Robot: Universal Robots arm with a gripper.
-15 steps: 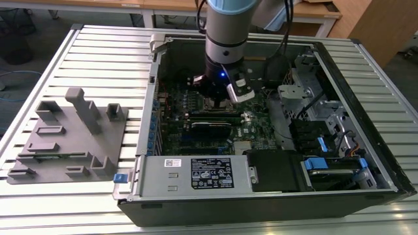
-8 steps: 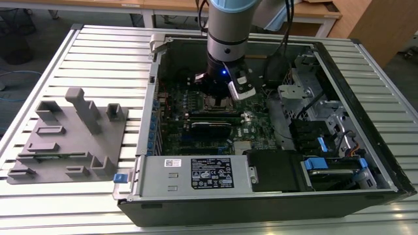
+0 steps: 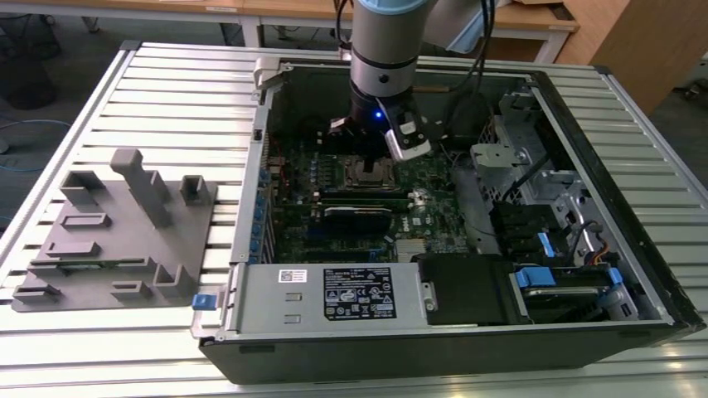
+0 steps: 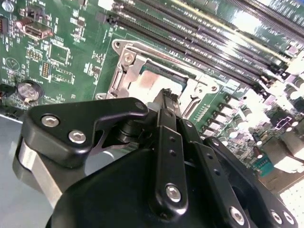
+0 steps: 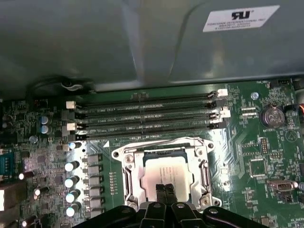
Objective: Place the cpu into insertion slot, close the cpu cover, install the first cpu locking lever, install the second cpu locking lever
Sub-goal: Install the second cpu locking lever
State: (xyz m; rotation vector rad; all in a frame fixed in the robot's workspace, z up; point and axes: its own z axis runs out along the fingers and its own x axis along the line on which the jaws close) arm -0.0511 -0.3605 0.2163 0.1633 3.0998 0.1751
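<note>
Looks like a lab or workshop: open computer case [image 3: 443, 332] lying on a ribbed metal table [image 3: 166, 99], wooden desks [image 3: 531, 21] behind, grey holder block [image 3: 116, 236] beside.

— Where does the exterior view look from?
— High up and well back, angled down into the open computer case [image 3: 465, 207] lying on the slatted tabletop [image 3: 166, 91]; the arm [image 3: 384, 50] comes in from the far side.
— And the wrist cameras?
— Both ride close over the green circuit board [image 5: 247, 137]. The first wrist view looks past the gripper [image 5: 165, 190] toward the case wall; the second wrist view looks steeply along the gripper [image 4: 167, 97] body.
— What do they share?
— The insertion slot [image 5: 166, 171] [image 4: 156, 80] — seen small in the exterior view [image 3: 369, 172] — and the long black slots [image 5: 147, 116] beside it.
</note>
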